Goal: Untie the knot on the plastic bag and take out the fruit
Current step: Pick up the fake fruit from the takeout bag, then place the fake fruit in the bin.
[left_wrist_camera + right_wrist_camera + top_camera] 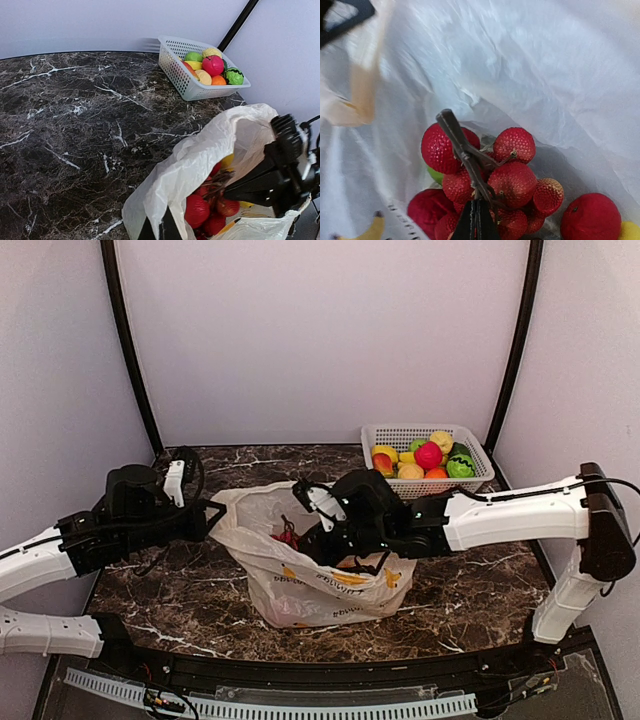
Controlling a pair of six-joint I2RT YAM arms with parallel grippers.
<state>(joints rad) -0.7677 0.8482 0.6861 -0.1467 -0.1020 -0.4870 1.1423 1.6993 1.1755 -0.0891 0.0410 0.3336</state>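
1 bumpy red berry bunch [512, 182] | stem [456, 136] in right tool [476, 220] | crinkly bag [545, 75]

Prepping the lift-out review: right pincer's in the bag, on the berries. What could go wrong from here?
1. The right pincer holds the berry bunch only by its thin stem; it may slip on lifting.
2. The left pincer pinches just the plastic bag rim; the bag could pull free or rise along.

Fruit [512, 182] lies in plastic bag [300, 605], basket [415, 488] behind.

Most fruit [287, 534] hidden in bag [320, 595] (top cam)
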